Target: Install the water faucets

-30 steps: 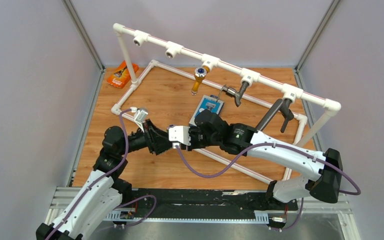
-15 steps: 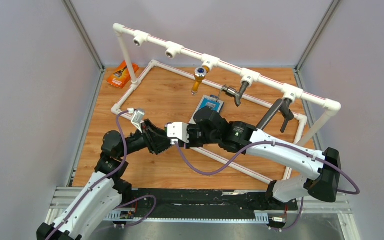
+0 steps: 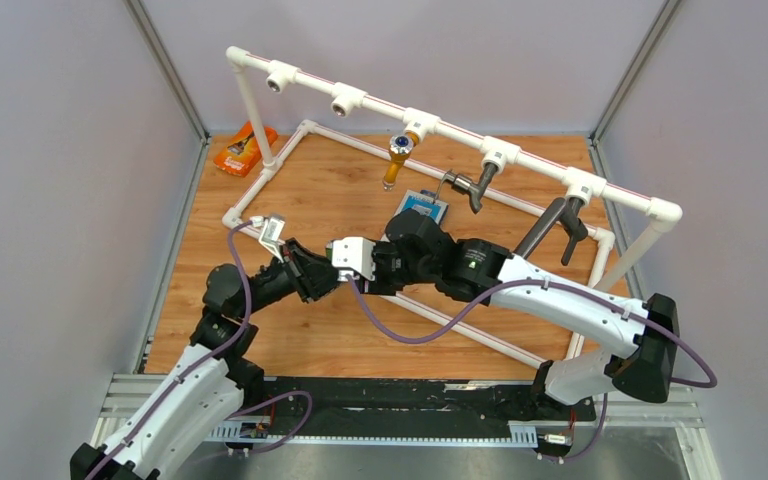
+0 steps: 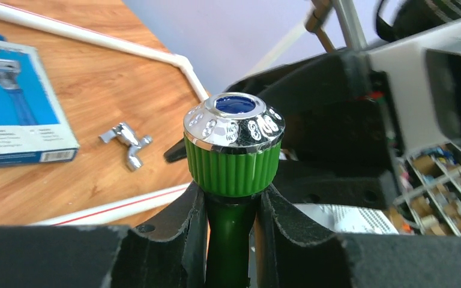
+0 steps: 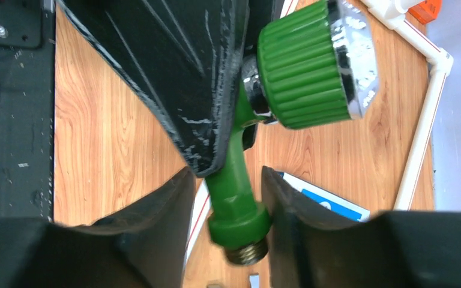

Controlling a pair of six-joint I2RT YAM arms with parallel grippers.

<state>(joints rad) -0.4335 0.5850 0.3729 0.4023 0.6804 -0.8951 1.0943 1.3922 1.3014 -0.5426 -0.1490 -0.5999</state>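
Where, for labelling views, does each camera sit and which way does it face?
Top external: above, behind bases, looks down on table, pipe frame; left arm, right arm show.
Left wrist: on left gripper, faces green faucet's knob; own fingers show.
Right wrist: on right gripper, faces its threaded end; own fingers show.
Shared: wrist views both show green faucet, blue box.

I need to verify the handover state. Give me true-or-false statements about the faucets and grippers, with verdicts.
1. The left gripper is clamped on the green faucet. True.
2. The chrome faucet is screwed into the pipe frame. False: it lies on the table near the box.
3. The right gripper straddles the green faucet's threaded end. True.
4. Every top-rail socket holds a faucet. False: the two leftmost sockets are empty.
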